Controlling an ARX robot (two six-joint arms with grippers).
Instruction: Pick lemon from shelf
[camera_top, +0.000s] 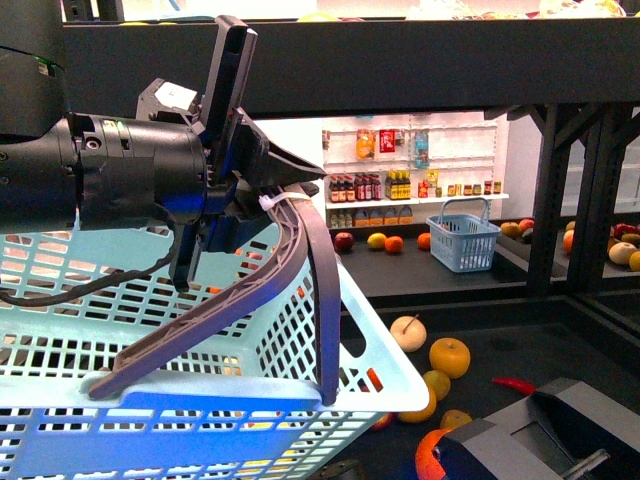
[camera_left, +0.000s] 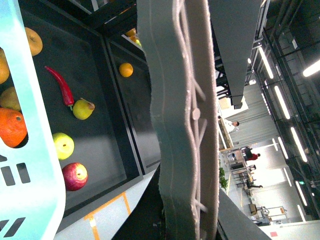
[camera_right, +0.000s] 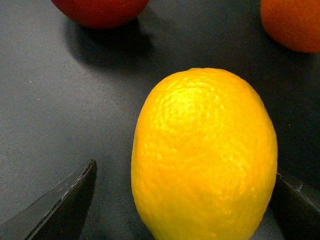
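The bright yellow, pebbly-skinned oval lemon (camera_right: 205, 155) lay on a dark flat tray (camera_right: 50, 100) of the black metal shelf (camera_top: 555, 200). The right gripper (camera_right: 185, 172) was released around it — one dark fingertip (camera_right: 65, 205) clear of the peel on one side, the other right at its flank, touching or not I couldn't say. A round red fruit (camera_right: 100, 10) and a round orange fruit (camera_right: 295, 22) sat near it on the same tray; how close any of this was to the tray's rim, the tight view didn't show.

The left gripper (camera_top: 275, 190) was clenched on the grey ribbed plastic handle (camera_top: 322, 300) of a light blue slatted plastic basket (camera_top: 200, 398), held up in front of the shelf. Past the basket's corner, a lower tray (camera_top: 540, 345) carried a pale apple (camera_top: 408, 332), a golden round fruit (camera_top: 450, 356) and a red chilli (camera_top: 515, 384) — each apart from the others.
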